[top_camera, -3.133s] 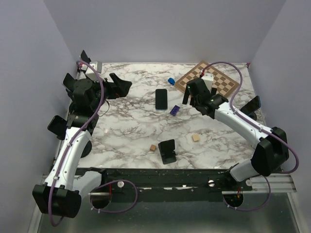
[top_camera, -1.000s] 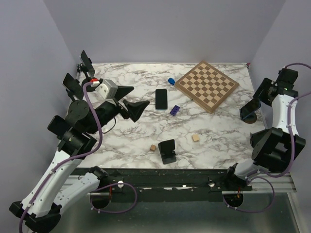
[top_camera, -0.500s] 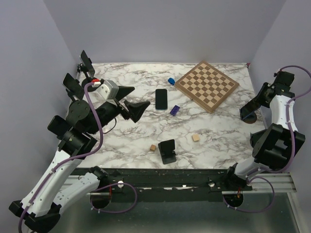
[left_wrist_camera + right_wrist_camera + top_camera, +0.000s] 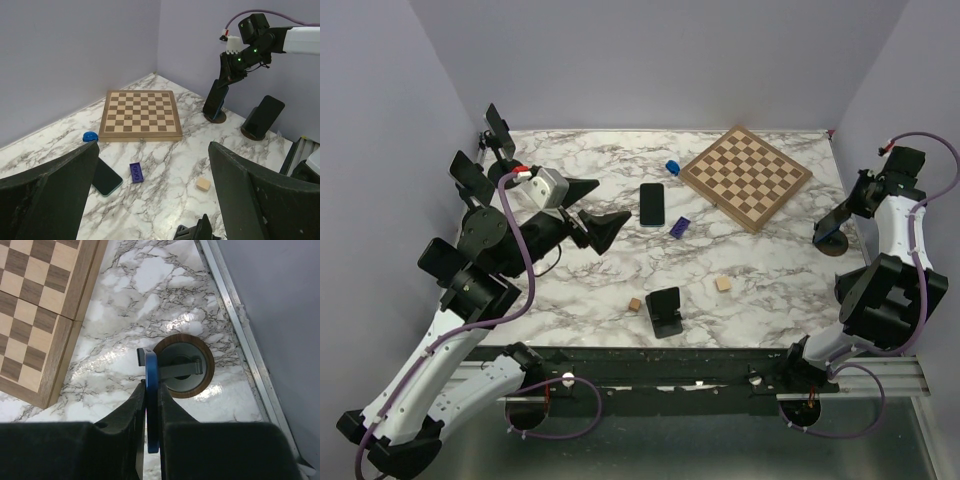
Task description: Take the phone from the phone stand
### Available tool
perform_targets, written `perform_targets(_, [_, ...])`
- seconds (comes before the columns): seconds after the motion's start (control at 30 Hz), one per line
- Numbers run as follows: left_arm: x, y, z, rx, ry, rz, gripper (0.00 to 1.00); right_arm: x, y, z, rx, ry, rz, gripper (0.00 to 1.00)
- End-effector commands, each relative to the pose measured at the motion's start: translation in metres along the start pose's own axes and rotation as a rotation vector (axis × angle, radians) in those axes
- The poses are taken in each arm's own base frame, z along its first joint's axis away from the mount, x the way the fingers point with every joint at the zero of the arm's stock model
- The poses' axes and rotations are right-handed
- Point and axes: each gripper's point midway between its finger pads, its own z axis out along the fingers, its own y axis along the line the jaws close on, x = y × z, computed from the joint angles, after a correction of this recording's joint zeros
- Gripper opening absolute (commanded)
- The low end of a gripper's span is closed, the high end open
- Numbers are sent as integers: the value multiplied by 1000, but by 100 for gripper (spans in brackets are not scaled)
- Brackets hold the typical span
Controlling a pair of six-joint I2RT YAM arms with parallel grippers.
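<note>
A blue-edged phone (image 4: 151, 365) leans upright on a phone stand (image 4: 192, 367) with a round wooden base, near the table's right edge. My right gripper (image 4: 152, 386) comes down from above and is shut on the phone, one finger pressed on each face. The top view shows the same phone (image 4: 832, 222) on its stand (image 4: 834, 243), with the right gripper (image 4: 847, 208) at its upper end. The left wrist view also shows the phone (image 4: 216, 100) still seated on its stand (image 4: 218, 117). My left gripper (image 4: 595, 205) hangs open and empty above the table's left-centre.
A chessboard (image 4: 745, 176) lies at the back right. A second phone (image 4: 652, 204) lies flat mid-table near a blue cap (image 4: 672, 166) and purple brick (image 4: 681, 226). Two wooden cubes (image 4: 723, 284) and an empty black stand (image 4: 665, 311) sit in front. Other phones on stands (image 4: 472, 175) line the left edge.
My right gripper's fingers have closed onto the phone's faces. The right wrist moved well across to the stand. The left arm has risen, turned and moved sideways.
</note>
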Motion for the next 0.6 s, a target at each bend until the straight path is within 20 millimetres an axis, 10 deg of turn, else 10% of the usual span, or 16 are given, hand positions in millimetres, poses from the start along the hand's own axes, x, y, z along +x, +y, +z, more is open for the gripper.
perform_targets(0.0, [4,3,-1,-21,2,27,99,-2,-2,-3,9,-13,-47,16])
perform_targets(0.37, [9,7,2,-41,12,34,99,-41,2,-58,173,-102,2,1])
perform_targets(0.57, [16,9,5,-50,27,30,99,-55,40,-94,121,-202,13,1])
